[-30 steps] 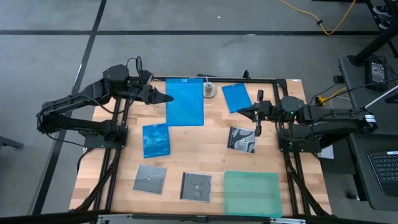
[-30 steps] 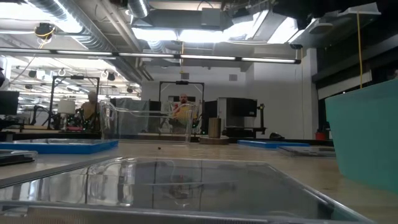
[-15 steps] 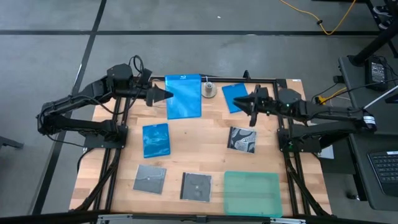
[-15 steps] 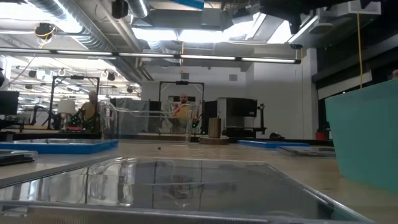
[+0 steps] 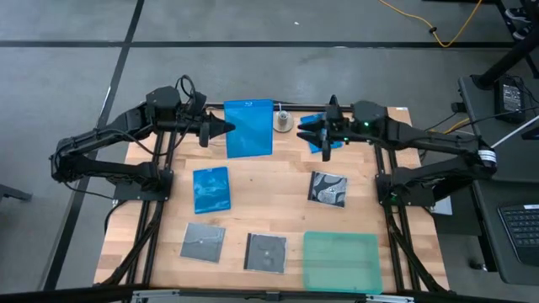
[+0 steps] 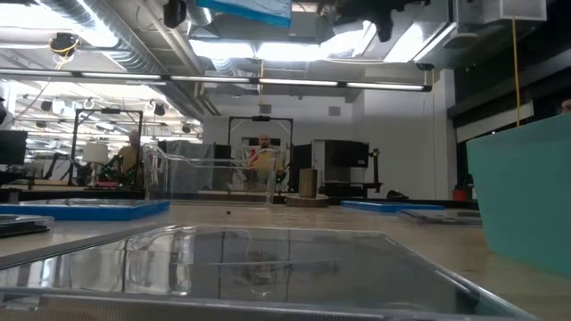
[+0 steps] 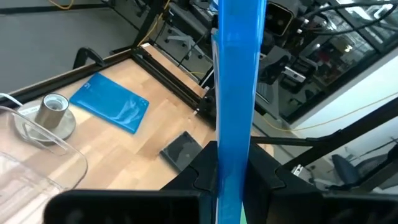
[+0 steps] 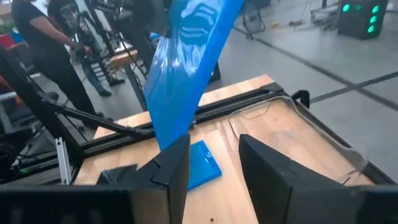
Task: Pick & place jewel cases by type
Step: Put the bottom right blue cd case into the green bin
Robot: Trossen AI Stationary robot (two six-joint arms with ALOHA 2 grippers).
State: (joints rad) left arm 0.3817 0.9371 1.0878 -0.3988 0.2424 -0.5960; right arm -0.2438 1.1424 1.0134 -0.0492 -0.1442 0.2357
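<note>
My left gripper (image 5: 221, 129) is shut on a large bright blue jewel case (image 5: 250, 128), held in the air over the table's far middle. My right gripper (image 5: 305, 130) hovers open just to the right of that case, over a second blue case (image 5: 320, 135) lying flat on the table; it touches nothing. In the right wrist view the held case (image 8: 186, 68) hangs ahead of the open fingers (image 8: 171, 168). A third blue case (image 5: 210, 188) and three grey-black cases (image 5: 328, 188) (image 5: 203, 242) (image 5: 266, 252) lie flat on the wood. My left gripper pinches the blue case's left edge (image 7: 235, 155) between its two fingers. The fingers come level from the table's left. The case is lifted clear of the table, its broad face showing in the high view and edge-on in the left wrist view.
A teal-green tray (image 5: 340, 261) lies at the near right. A small metal cylinder on a disc (image 5: 284, 122) stands at the far middle, beside a clear plastic tub (image 8: 292, 134). A black frame (image 5: 379, 108) runs round the table's edges.
My right gripper has gone up and toward the table's far left, from beside the grey-black case to near the held blue case, and its fingers have parted. My left gripper has carried the blue case a little toward the far edge.
</note>
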